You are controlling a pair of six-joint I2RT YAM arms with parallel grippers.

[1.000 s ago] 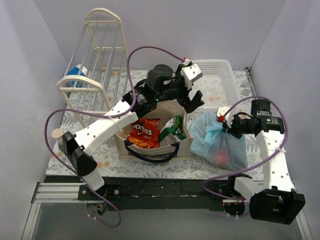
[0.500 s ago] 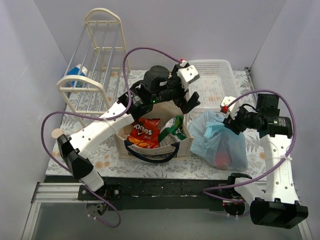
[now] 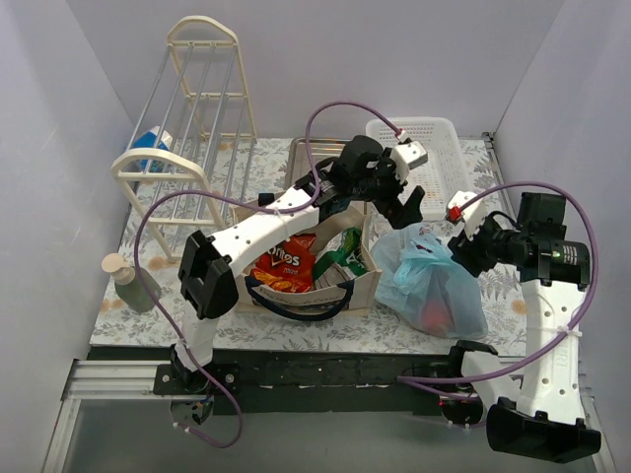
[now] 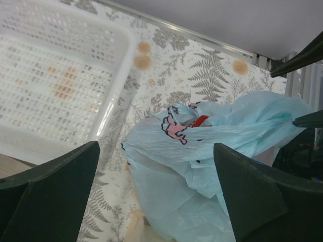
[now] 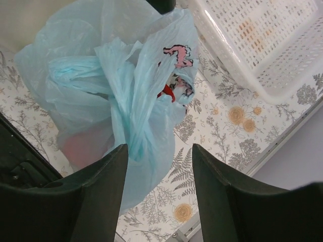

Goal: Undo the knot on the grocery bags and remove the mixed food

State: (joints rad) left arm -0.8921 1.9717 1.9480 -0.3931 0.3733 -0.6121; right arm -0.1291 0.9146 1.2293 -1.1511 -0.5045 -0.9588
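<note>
The left gripper (image 4: pixel 156 169) is hovering wide open and the right gripper part open; tugging the thin blue bag (image 3: pixel 434 281) could rip it.

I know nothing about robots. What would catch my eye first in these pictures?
A crinkly light-blue plastic bag, bunched at its top, sits at the right of the table. The left gripper and the right gripper are both open close to it. Just left of it stands a beige tote with a bright orange-red Doritos bag showing inside.
</note>
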